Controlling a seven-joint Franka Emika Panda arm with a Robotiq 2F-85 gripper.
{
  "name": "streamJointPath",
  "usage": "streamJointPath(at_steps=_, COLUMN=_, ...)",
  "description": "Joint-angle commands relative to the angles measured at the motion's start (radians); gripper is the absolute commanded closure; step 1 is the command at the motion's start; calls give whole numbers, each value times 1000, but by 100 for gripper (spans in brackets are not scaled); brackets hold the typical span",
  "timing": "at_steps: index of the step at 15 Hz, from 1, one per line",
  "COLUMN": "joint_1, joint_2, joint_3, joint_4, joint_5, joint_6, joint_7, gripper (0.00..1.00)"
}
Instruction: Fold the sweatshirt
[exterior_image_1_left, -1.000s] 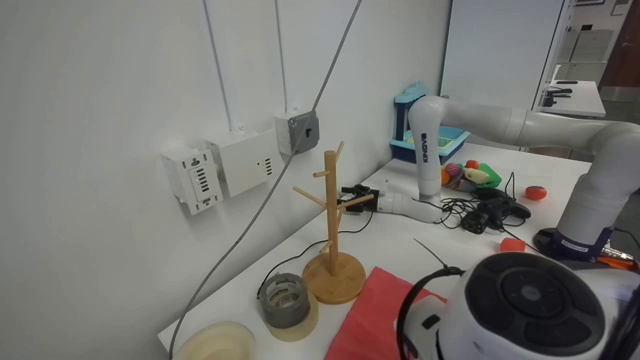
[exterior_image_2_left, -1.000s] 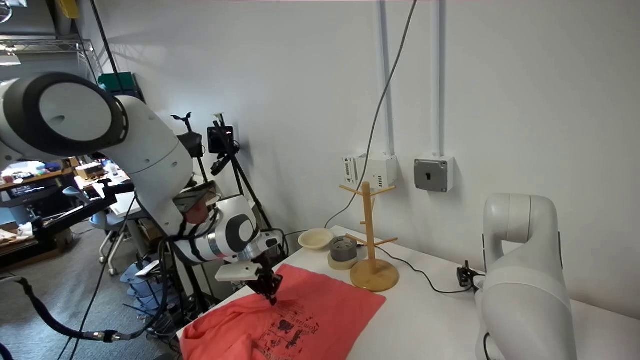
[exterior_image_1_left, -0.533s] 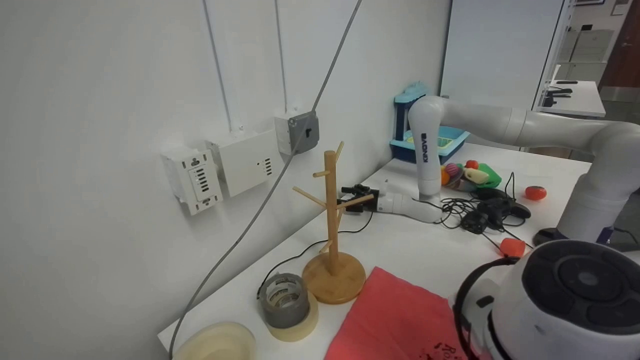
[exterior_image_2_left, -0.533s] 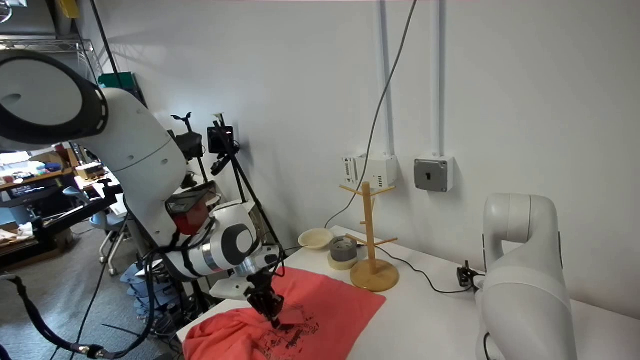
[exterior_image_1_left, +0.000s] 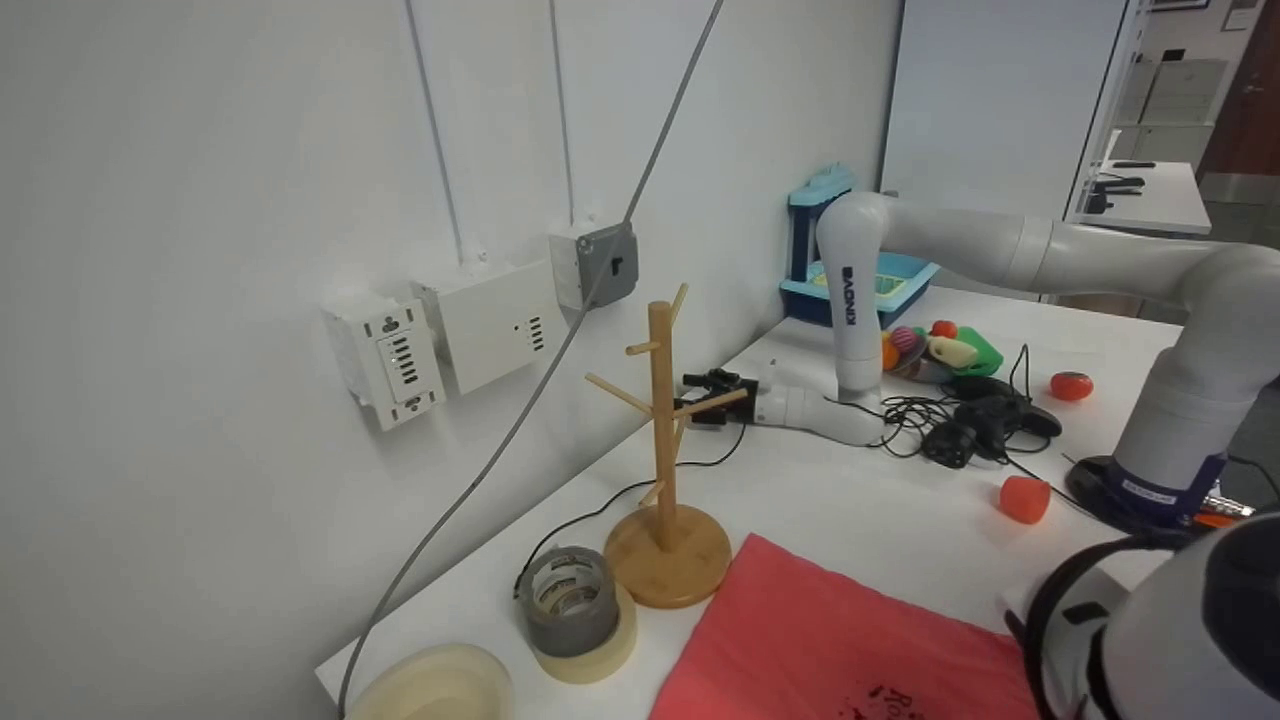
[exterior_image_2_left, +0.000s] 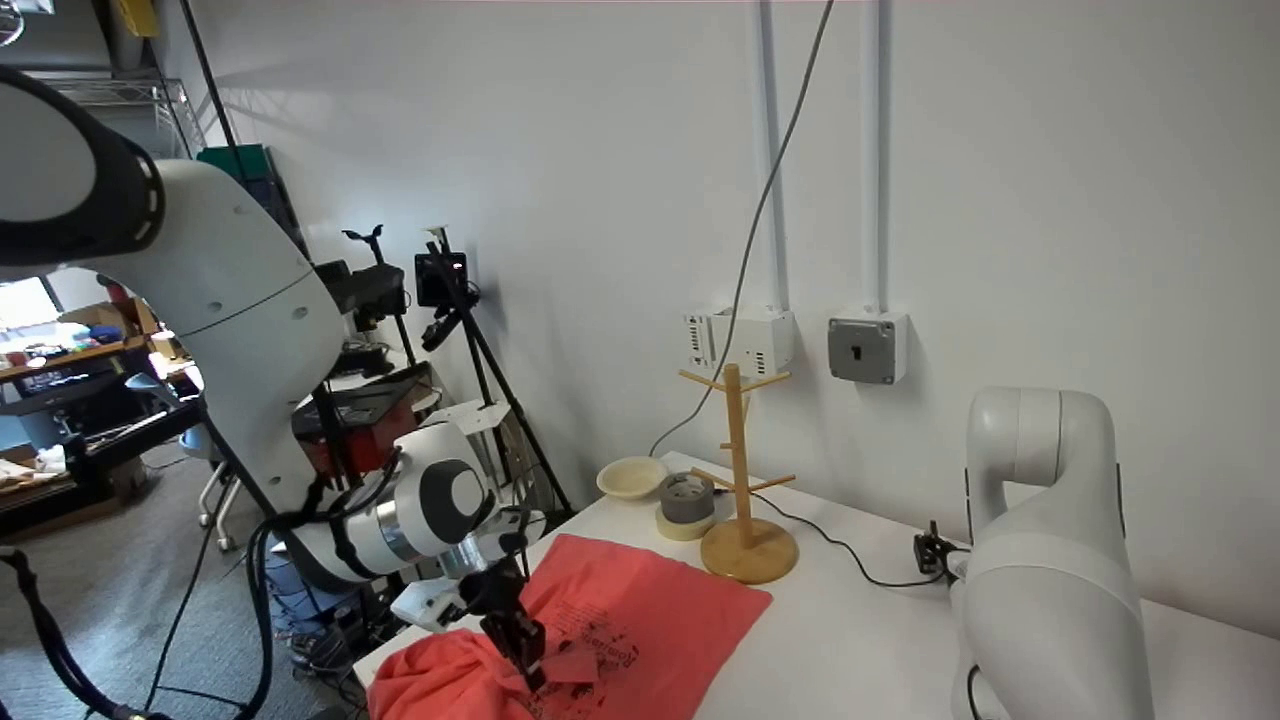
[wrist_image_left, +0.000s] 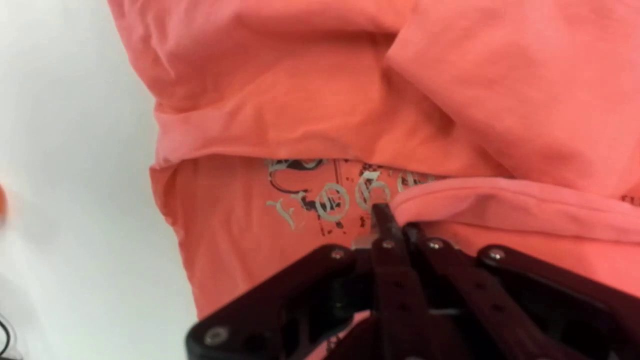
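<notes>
While the sweatshirt (exterior_image_2_left: 650, 610) lies spread on the table (exterior_image_2_left: 850, 660), flat beside the wooden stand (exterior_image_2_left: 739, 460) and rumpled toward the table's edge, no finished fold is evident. The gripper (wrist_image_left: 397, 220) is clenched on what is judged to be a hemmed flap (wrist_image_left: 510, 202) of the garment; how much cloth sits between the fingertips cannot be determined. As the wrist view shows, the flap runs off to the right, crosswise to the fingers, and the rumpled layers (wrist_image_left: 310, 90) lie directly ahead. The coming move turns on that relation: in this assessment, the flap should travel forward over the print (wrist_image_left: 332, 202), away from the stand (the garment runs out of frame in both exterior views, so its long axis is unverified). A second arm (exterior_image_2_left: 1040, 600) stands well apart; the working arm (exterior_image_2_left: 250, 300) is plainly nearer. Risk noted: a single-point pull may drag the lower cloth along or leave the flap lying skewed.
</notes>
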Motion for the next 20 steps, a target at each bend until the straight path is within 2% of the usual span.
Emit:
streamJointPath(at_steps=1, joint_1=51, joint_2=-113, joint_3=-58, joint_4=-109, joint_5=-96, joint_6=-12, joint_7=150, gripper=99)
streamJointPath(at_steps=6, joint_1=96, joint_2=-249, joint_3=-98, joint_4=-218, joint_5=-218, joint_6=-67, joint_7=342, gripper=99)
streamJointPath(at_steps=10, joint_1=86, joint_2=-334, joint_3=-109, joint_4=-277, joint_5=-341, joint_6=-133, joint_7=478, gripper=99)
streamJointPath(at_steps=11, joint_1=-57, joint_2=-352, joint_3=26, joint_4=-282, joint_5=-381, joint_6=-162, joint_7=511, gripper=99)
streamJointPath(at_steps=14, joint_1=-164, joint_2=-333, joint_3=140, joint_4=-249, joint_5=-387, joint_6=-207, joint_7=541, gripper=99)
streamJointPath(at_steps=16, joint_1=-226, joint_2=-355, joint_3=191, joint_4=-268, joint_5=-387, joint_6=-218, joint_7=536, gripper=99)
streamJointPath(at_steps=20, joint_1=-312, joint_2=-297, joint_3=243, joint_4=-246, joint_5=-357, joint_6=-169, joint_7=487, gripper=99)
